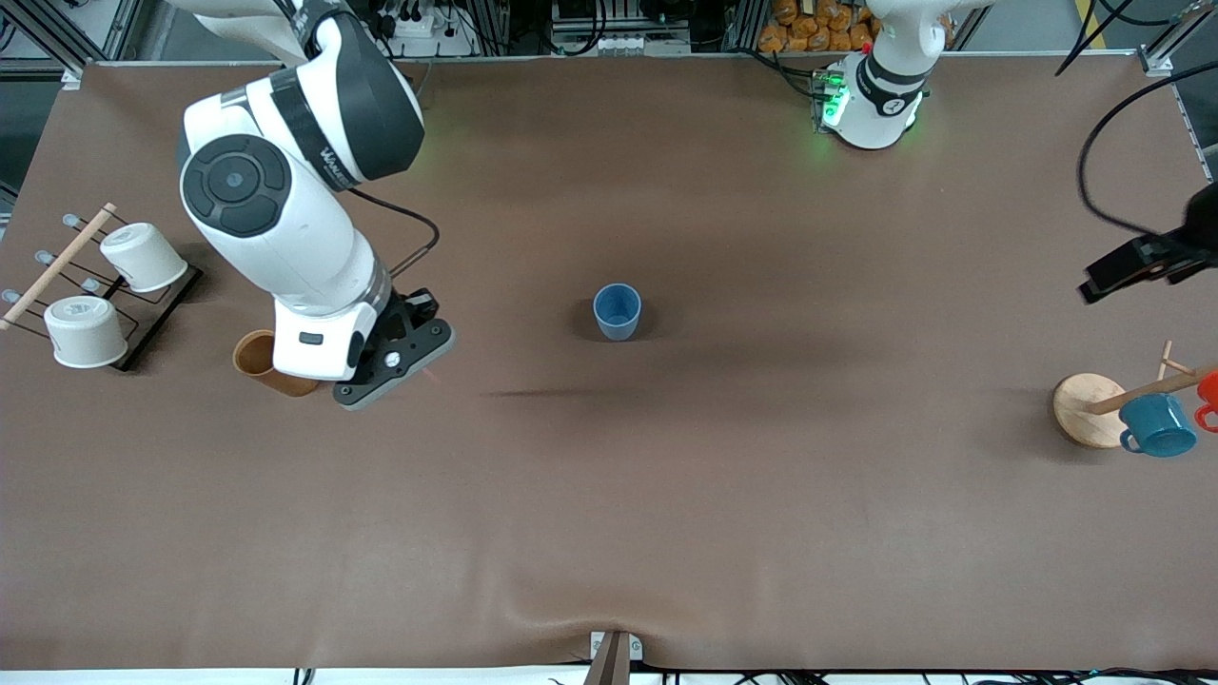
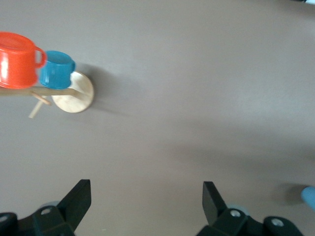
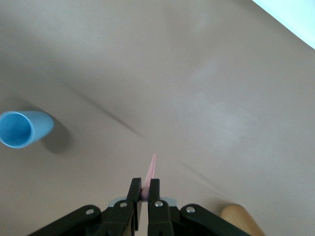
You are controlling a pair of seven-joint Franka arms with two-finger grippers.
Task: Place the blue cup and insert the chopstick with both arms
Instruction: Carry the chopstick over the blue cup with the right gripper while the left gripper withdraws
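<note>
The blue cup [image 1: 618, 311] stands upright with its mouth up at the middle of the table; it also shows in the right wrist view [image 3: 22, 129]. My right gripper [image 1: 404, 357] hangs over the table between the brown wooden cup and the blue cup. In the right wrist view, my right gripper [image 3: 144, 184] is shut on the thin pink chopstick [image 3: 150, 173], whose tip sticks out past the fingertips. My left gripper [image 1: 1109, 276] waits over the left arm's end of the table. It stands open [image 2: 146, 196] with only bare table between its fingers.
A brown wooden cup [image 1: 259, 362] stands beside my right gripper. A rack with two white cups [image 1: 86, 330] stands at the right arm's end. At the left arm's end a mug stand [image 1: 1085, 409] carries a teal mug [image 1: 1156, 425] and a red mug [image 2: 17, 59].
</note>
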